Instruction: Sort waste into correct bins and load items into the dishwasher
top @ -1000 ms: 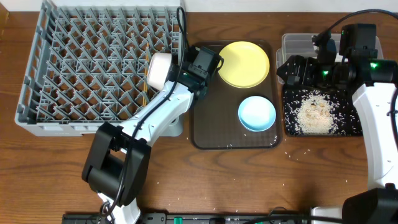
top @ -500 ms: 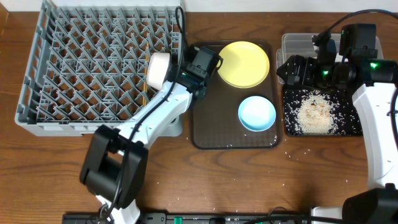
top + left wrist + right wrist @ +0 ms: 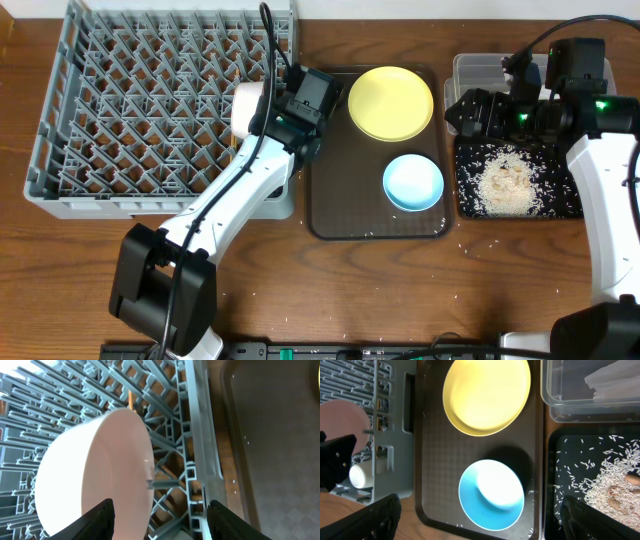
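The white bowl (image 3: 249, 108) stands tilted on its side at the right edge of the grey dish rack (image 3: 140, 120). In the left wrist view the bowl (image 3: 95, 470) lies against one finger of my left gripper (image 3: 162, 520); the fingers are apart, with rack bars between them. The small white cup (image 3: 362, 474) lies in the rack corner. The yellow plate (image 3: 390, 103) and light blue bowl (image 3: 413, 183) sit on the brown tray (image 3: 330, 215). My right gripper (image 3: 485, 527) is open and empty above the blue bowl. Rice (image 3: 505, 185) lies in the black tray (image 3: 570, 205). The wrapper's white end (image 3: 615, 382) lies in the clear tub (image 3: 555, 395).
Loose rice grains lie on the wooden table (image 3: 460, 245) in front of the trays. My right arm covers most of the clear tub in the overhead view. The left arm stretches across the rack's front right corner.
My left gripper has shifted left and a little farther back over the rack edge, and the white bowl has moved slightly left with it. The right arm has not moved.
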